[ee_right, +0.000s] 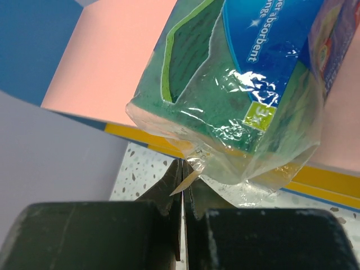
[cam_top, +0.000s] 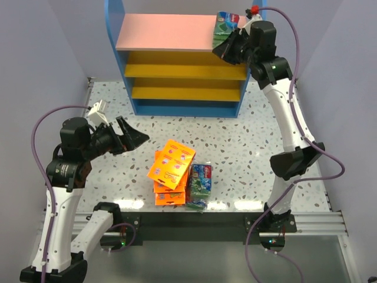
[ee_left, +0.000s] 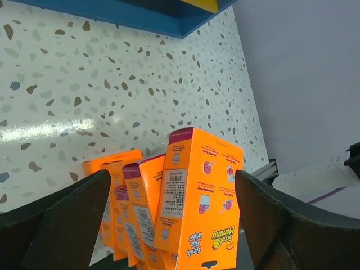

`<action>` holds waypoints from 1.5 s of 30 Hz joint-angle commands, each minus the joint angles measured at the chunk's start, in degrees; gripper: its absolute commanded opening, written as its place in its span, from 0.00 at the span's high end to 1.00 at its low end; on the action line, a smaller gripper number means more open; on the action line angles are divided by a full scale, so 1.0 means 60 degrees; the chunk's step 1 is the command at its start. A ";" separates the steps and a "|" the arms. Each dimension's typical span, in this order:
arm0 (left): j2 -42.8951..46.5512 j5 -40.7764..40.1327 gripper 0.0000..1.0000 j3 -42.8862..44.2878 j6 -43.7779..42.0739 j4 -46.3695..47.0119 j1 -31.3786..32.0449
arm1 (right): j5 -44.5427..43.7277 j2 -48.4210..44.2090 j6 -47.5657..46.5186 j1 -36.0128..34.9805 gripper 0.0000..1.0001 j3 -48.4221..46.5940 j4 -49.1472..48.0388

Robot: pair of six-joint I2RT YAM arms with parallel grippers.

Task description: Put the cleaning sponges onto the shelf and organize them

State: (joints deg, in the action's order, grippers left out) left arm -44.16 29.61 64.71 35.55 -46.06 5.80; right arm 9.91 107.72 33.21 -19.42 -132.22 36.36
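The shelf (cam_top: 185, 109) sat at the far edge of the counter (cam_top: 247, 141), about in the middle. One green-and-blue pack (cam_top: 227, 26) was up on the right end of its pink top board (cam_top: 171, 32), at the front right corner. In the right wrist view the pack (ee_right: 242, 67) poked out past the board (ee_right: 112, 56), crinkly clear wrap and all.

The right gripper (cam_top: 225, 50) was moving at that same corner with its jaws pressed together. Up close, the tips of the right gripper (ee_right: 183, 169) met right at a loose flap of the wrap. Whether the flap was actually nipped or just lying over the tips, nobody could tell.

The rest of the sponges were down by the near edge of the counter, roughly centre. The orange packs (cam_top: 172, 171) were heaped in a messy, fanned-out stack. More green-and-blue packs (cam_top: 200, 185) lay touching the heap's right side.

The left gripper (cam_top: 134, 137) hung over the left part of the counter, just beside the heap, jaws spread wide and holding nothing. From its own camera the orange packs (ee_left: 197, 191) showed between the two fingers of the left gripper (ee_left: 169, 225), not touching either one. Speckled counter (ee_left: 112, 84) ran behind them to the shelf's blue base (ee_left: 140, 14).
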 commanded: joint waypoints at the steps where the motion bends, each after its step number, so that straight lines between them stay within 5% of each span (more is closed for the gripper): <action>1: 0.0066 -0.0071 0.03 -0.0062 0.0008 -0.0101 0.0044 | -0.0305 0.0253 0.0280 0.0292 1.00 -0.0682 -0.0112; 7: -0.0037 0.0060 0.03 -0.0018 -0.0007 -0.0028 0.0058 | 0.0909 0.0767 0.0544 0.0658 1.00 -0.1122 -0.0564; 15: -0.0125 0.0310 0.00 -0.0062 0.0168 0.0060 0.0044 | 0.3034 -0.0387 0.0939 0.0878 0.98 0.0867 -0.2425; 21: 0.0211 0.0032 0.00 -0.0150 0.0681 -0.0495 0.0058 | 0.3607 -0.3458 0.0589 0.0454 0.63 0.4542 -0.2794; 24: 0.0577 0.0119 0.00 -0.0412 0.0988 -0.1300 0.0058 | 0.3578 -0.4503 0.0442 0.0365 0.32 0.6257 -0.2530; 27: 0.1308 0.0704 0.00 -0.1185 0.1354 -0.1946 0.0044 | 0.3431 -0.5588 0.0193 0.0366 0.26 0.7431 -0.1960; 31: 0.2509 0.1830 0.00 -0.2140 0.2159 -0.1656 0.0044 | 0.3358 -0.6482 -0.0129 0.0351 0.25 0.8222 -0.1052; 37: 0.2425 0.2681 0.01 -0.2332 0.2762 -0.1025 0.0058 | 0.3226 -0.7055 -0.0218 0.0366 0.25 0.9029 -0.0641; 45: 0.2087 0.3561 0.15 -0.2991 0.2996 -0.0234 0.0058 | 0.3183 -0.7406 -0.0086 0.0351 0.28 0.9498 -0.0553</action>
State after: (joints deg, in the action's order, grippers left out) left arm -31.05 45.82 48.01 51.53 -51.46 5.82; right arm 29.47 65.89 33.34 -17.50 -75.05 32.93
